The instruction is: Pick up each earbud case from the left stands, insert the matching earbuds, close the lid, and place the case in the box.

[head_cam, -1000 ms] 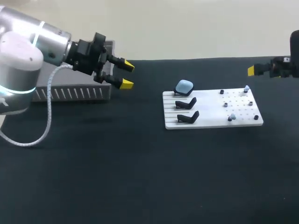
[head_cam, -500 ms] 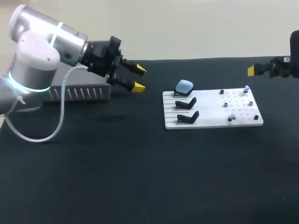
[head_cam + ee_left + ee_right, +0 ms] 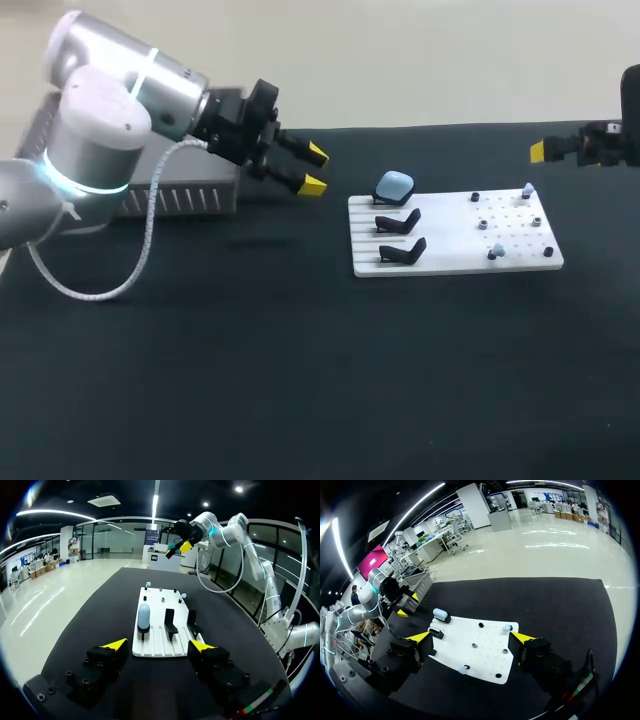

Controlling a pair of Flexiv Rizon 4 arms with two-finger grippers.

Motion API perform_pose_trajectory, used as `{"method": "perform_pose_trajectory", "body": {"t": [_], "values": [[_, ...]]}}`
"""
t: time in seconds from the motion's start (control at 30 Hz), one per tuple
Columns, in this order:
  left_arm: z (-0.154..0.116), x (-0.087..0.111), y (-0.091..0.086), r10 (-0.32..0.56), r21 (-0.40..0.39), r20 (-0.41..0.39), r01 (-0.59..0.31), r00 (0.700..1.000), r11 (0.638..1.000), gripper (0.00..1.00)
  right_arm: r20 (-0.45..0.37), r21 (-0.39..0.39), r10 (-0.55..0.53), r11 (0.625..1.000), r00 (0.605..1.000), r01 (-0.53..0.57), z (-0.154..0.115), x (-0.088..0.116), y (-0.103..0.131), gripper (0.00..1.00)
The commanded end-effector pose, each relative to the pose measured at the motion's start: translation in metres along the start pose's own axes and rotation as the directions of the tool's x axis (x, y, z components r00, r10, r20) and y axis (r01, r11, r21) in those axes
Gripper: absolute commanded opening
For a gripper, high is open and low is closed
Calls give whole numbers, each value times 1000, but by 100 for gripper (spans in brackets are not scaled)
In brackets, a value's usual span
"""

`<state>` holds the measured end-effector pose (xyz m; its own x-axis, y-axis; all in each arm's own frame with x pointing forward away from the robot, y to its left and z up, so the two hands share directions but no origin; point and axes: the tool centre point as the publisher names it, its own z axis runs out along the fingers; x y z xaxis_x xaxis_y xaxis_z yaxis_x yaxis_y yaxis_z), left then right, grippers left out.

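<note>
The left gripper (image 3: pixel 316 170) hung in the upper left-centre of the head view. Its fingers were spread apart and empty, aimed at the white board (image 3: pixel 455 262) but short of its left edge. The right gripper (image 3: pixel 540 152) sat at the far right edge, also apart and holding nothing, as its wrist view showed.

By my judgement the step in hand was the reach for the case (image 3: pixel 394 185), with nothing grasped yet. The next move called for carrying the open fingers on to straddle the case. They would then close on its two sides without knocking its stand.

The case was a small, smooth, pale blue pebble with its lid seemingly down. It was propped on the rearmost black stand at the board's upper left corner. The two nearer stands (image 3: pixel 402 237) were bare. Tiny pale earbuds (image 3: pixel 528 190) sat on the board's right half. The grey ribbed box (image 3: pixel 170 200) lay at the left, partly behind the arm.
</note>
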<state>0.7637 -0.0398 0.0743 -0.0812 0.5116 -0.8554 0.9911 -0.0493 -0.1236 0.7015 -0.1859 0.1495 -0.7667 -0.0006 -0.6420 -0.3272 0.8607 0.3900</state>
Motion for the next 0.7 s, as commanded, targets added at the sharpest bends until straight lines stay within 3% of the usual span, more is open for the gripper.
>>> {"method": "perform_pose_trajectory", "body": {"t": [0.03,0.3,0.7], "values": [[9,0,10,-2,19,-8,2,1000,1000,83,0,2,0,1000,1000,0,0,0,0,100],[28,-4,17,21,44,-16,-20,1000,999,88,0,2,0,1000,1000,0,0,0,0,100],[49,-9,22,24,40,2,-24,1000,999,85,0,2,0,1000,1000,0,0,0,0,100]]}}
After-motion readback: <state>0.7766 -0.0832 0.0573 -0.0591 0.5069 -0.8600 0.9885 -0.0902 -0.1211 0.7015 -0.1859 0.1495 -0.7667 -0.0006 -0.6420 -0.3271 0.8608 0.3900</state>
